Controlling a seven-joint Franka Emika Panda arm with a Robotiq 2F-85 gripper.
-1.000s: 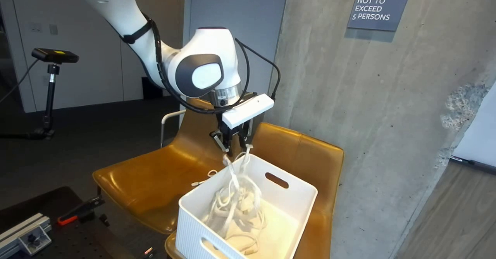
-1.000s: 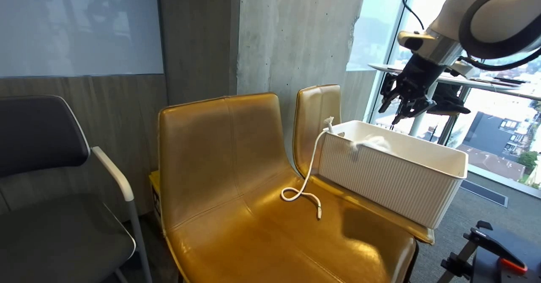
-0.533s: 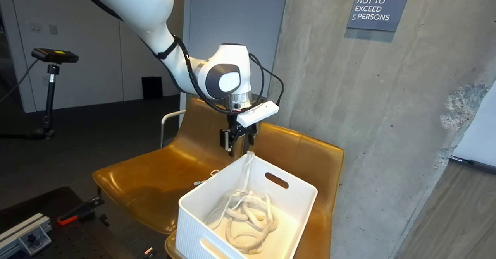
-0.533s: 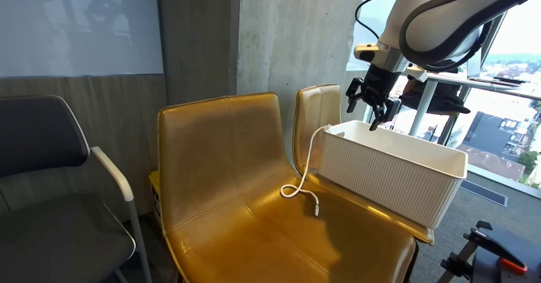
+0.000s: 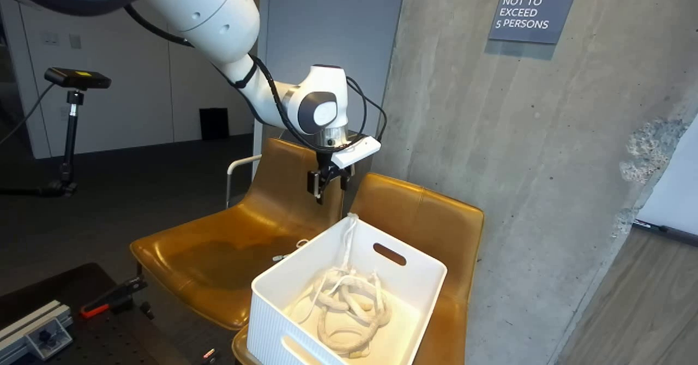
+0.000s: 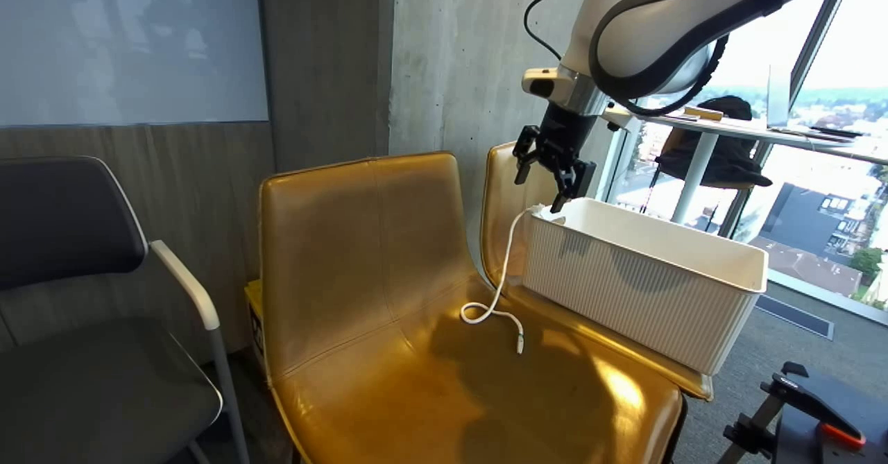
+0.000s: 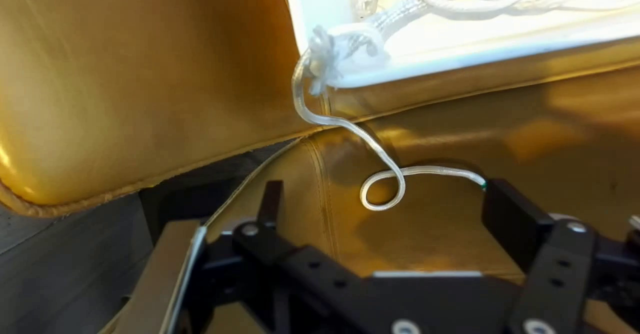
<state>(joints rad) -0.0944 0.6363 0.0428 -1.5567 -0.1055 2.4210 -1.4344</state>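
"Where's the white cord [image 7: 327, 120]?"
"Over a corner of the ribbed white storage bin [image 6: 638, 304] — its loose end looped on the tan leather chair [image 6: 416, 381] beside the bin, more rope [image 5: 381, 313] coiled inside."
"And the pincer [image 6: 538, 194]?"
"Raised near that bin corner — spread wide, holding nothing."

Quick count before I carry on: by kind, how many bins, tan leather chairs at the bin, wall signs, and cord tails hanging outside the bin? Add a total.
White bin: 1
Tan leather chairs: 2
Wall sign: 1
White cord tail outside the bin: 1
Total: 5
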